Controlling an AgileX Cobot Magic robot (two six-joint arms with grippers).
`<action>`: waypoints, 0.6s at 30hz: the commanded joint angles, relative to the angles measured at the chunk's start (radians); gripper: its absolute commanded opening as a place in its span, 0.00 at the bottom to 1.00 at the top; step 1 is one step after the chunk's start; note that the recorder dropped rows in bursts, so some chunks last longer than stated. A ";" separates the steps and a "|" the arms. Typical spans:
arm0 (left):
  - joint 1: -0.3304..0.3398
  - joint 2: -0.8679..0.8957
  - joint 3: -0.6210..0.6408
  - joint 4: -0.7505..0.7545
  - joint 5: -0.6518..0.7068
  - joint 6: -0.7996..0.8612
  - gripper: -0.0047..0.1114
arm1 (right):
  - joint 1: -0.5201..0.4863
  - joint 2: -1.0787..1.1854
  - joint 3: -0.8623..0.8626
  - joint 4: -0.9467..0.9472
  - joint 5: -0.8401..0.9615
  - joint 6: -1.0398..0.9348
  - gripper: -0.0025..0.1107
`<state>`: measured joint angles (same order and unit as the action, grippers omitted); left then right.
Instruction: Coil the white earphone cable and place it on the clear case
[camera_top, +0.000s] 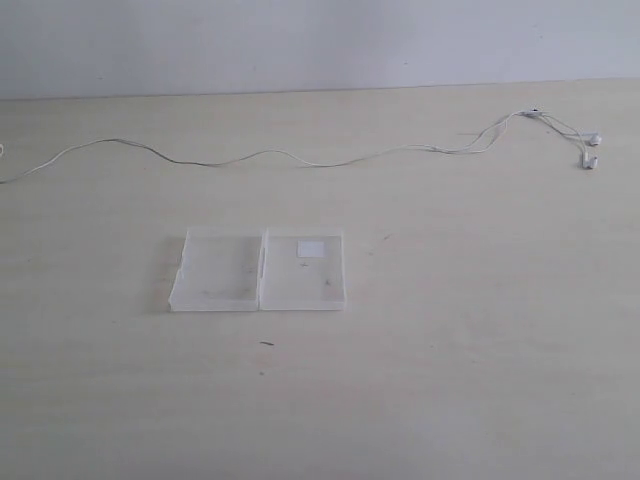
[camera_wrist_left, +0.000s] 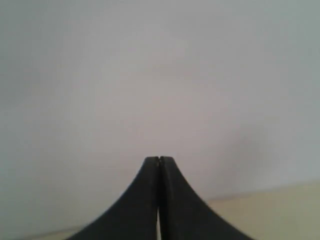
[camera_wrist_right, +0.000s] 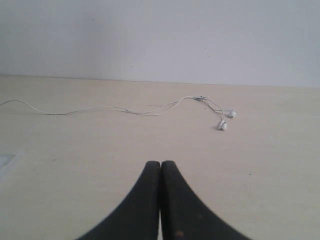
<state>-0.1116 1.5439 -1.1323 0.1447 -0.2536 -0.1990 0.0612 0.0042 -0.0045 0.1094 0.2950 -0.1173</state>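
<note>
We find the whole case only in the exterior view, lying open mid-table. The cable runs uncoiled along the far side, its earbuds at far right. The left wrist view shows mostly wall. The right wrist view places the earbuds well beyond its jaws. Left jaws and right jaws are pressed together, holding nothing.

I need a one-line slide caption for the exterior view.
The white earphone cable lies stretched out on the table beyond the open clear case.
</note>
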 joint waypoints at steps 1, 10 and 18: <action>-0.049 0.219 -0.266 0.188 0.395 0.004 0.04 | -0.006 -0.004 0.005 -0.002 -0.008 -0.001 0.02; -0.224 0.464 -0.659 0.018 0.825 0.626 0.04 | -0.006 -0.004 0.005 -0.002 -0.008 -0.001 0.02; -0.289 0.631 -0.875 -0.021 1.064 0.797 0.04 | -0.006 -0.004 0.005 -0.002 -0.008 -0.001 0.02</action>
<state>-0.3952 2.1460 -1.9748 0.1582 0.7528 0.5542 0.0612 0.0042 -0.0045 0.1094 0.2950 -0.1173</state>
